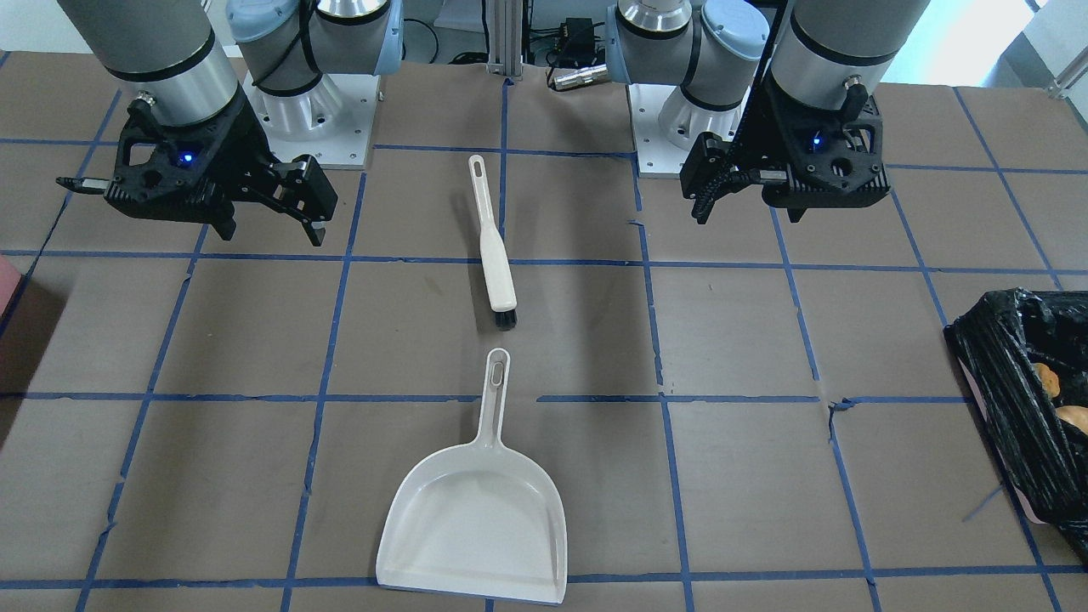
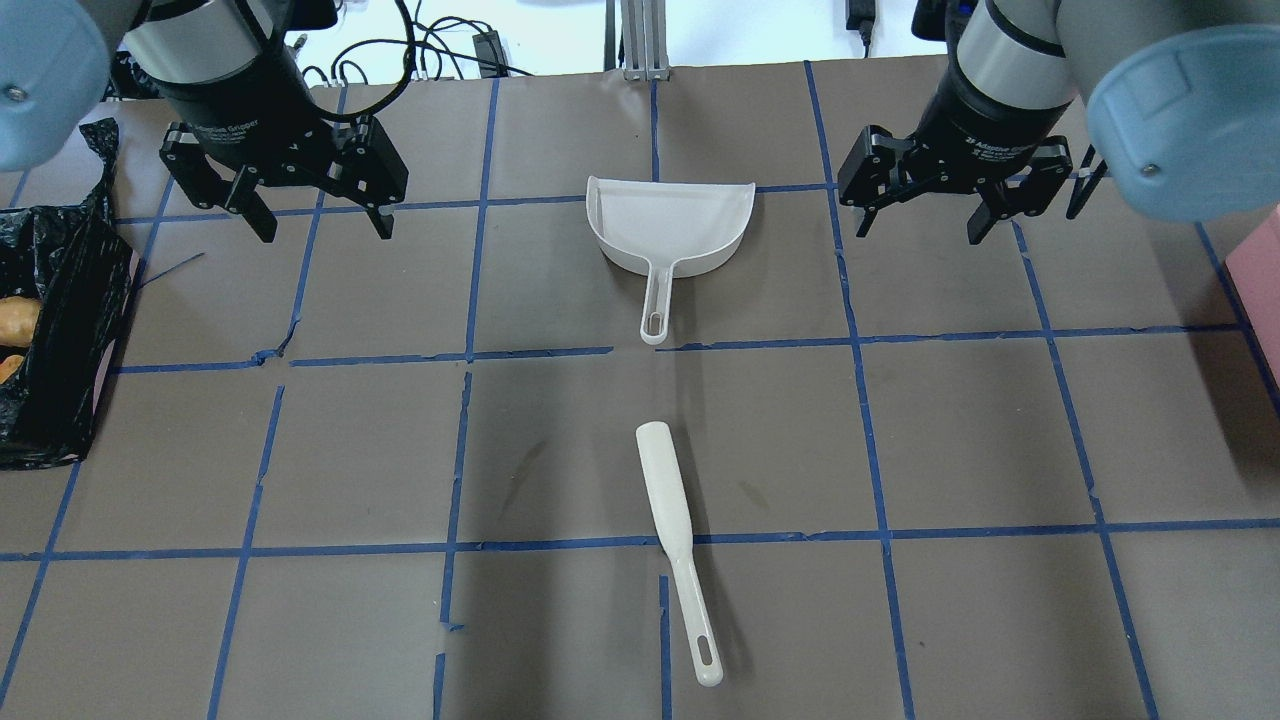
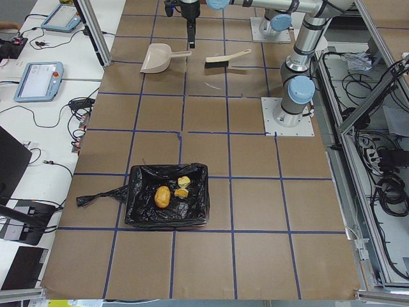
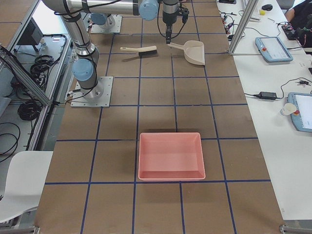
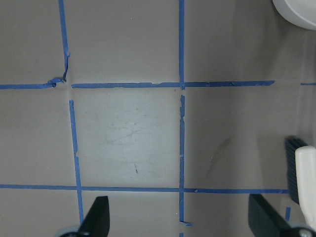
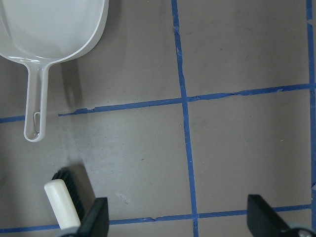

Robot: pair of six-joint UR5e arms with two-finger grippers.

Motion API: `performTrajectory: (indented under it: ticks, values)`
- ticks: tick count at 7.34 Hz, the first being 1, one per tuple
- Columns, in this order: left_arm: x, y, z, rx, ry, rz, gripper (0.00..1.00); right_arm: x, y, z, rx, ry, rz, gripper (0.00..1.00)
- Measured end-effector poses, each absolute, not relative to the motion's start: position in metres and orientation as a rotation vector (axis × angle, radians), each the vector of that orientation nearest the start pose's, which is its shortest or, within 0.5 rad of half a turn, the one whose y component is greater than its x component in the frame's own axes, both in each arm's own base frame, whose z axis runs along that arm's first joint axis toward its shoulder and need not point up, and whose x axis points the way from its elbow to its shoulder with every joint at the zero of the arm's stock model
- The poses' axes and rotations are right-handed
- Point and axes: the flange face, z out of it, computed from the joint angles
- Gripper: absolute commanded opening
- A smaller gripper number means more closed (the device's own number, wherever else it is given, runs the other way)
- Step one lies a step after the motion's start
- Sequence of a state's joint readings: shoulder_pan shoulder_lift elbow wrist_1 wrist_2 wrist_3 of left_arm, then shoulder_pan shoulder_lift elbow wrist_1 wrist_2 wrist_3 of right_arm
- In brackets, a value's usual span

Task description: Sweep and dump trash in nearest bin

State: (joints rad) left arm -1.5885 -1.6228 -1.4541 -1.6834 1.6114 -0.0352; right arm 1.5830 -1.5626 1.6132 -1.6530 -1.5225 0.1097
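Note:
The trash [image 3: 162, 196], a tan potato-like lump and pale apple chunks, lies inside the black-bagged bin [image 3: 137, 204]. The bin stands at the table's end on my left, and it also shows in the overhead view [image 2: 60, 300]. A white dustpan [image 2: 670, 225] and a white brush [image 2: 670, 510] lie on the table's middle. My left gripper [image 2: 325, 228] hangs open and empty above the table, left of the dustpan. My right gripper [image 2: 920, 230] hangs open and empty, right of the dustpan. Both wrist views show spread fingertips over the table, with the brush and dustpan partly in sight.
A pink box [image 4: 170, 156] stands at the table's end on my right, and its edge shows in the overhead view [image 2: 1262, 270]. The brown table surface carries a blue tape grid [image 2: 470, 355]. The arm bases [image 1: 314, 110] are bolted near the back edge.

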Motion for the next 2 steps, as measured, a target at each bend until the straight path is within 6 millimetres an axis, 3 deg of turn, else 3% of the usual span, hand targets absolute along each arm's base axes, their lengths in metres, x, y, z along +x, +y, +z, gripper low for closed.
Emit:
performTrajectory:
  ticks: [2]
  values:
    - [-0.1389,-0.5063,0.5080,-0.024,3.103,0.069,1.00,0.1442,-0.4960,0.4719,0.149,3.087,-0.045,1.00]
